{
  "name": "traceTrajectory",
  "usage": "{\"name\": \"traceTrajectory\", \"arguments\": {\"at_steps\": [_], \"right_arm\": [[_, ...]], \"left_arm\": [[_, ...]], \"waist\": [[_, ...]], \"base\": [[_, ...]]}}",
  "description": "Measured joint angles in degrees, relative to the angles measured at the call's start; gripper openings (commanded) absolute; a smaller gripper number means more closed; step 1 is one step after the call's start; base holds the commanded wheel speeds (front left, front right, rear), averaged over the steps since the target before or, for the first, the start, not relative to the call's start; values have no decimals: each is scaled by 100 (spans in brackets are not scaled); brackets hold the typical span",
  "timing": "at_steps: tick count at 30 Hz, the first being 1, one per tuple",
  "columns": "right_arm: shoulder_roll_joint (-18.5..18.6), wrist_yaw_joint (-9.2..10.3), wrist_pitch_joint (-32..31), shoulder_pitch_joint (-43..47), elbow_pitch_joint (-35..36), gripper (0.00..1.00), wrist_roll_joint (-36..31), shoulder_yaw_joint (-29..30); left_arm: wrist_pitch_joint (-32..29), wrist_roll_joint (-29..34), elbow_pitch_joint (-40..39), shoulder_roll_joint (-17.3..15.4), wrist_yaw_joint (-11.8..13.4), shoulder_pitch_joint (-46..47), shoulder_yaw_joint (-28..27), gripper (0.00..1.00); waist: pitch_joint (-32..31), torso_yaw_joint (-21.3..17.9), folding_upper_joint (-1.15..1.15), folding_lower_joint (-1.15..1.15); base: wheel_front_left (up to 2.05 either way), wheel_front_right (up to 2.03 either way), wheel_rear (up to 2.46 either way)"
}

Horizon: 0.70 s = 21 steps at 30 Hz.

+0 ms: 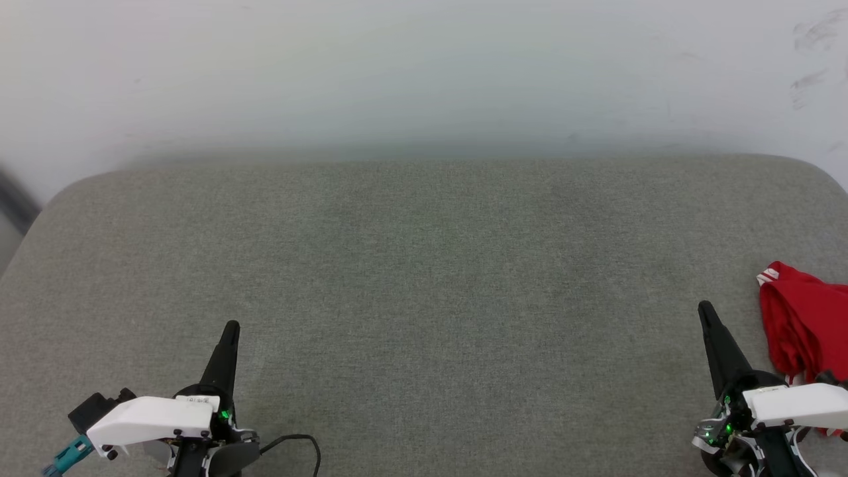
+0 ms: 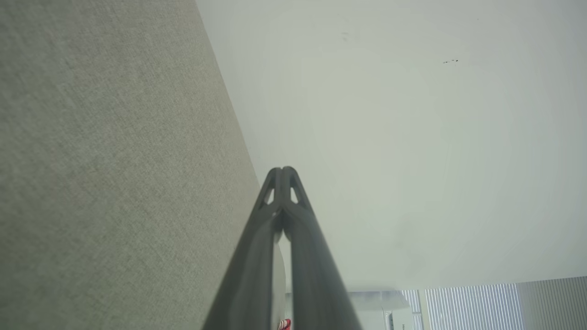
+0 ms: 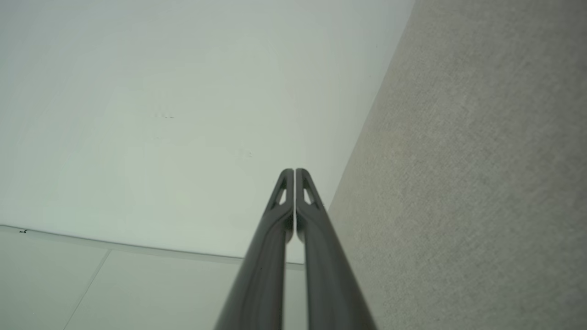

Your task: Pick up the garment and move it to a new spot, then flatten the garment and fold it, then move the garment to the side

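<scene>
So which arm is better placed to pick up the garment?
Right. The crumpled red garment lies just beside the right gripper; the left gripper sits far across the grey surface. Both shut.

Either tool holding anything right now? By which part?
Nothing is held: the left tool and right tool are both shut and empty. The crumpled red jersey garment lies on the grey fabric surface beside the right tool.
</scene>
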State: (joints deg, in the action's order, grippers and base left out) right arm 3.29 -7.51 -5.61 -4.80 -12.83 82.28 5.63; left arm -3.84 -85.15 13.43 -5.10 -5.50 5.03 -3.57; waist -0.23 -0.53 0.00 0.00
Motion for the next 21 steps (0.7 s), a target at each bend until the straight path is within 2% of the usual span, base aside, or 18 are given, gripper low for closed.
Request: {"name": "traceTrajectory", "arguments": {"at_steps": [21], "right_arm": [[-29,0,-74,-91,-105,0,864,82]], "left_arm": [[-214,-638,55,183,-165,84,-244,0]], "waist": [[35,46,0,0]], "base": [[0,0,0]]}}
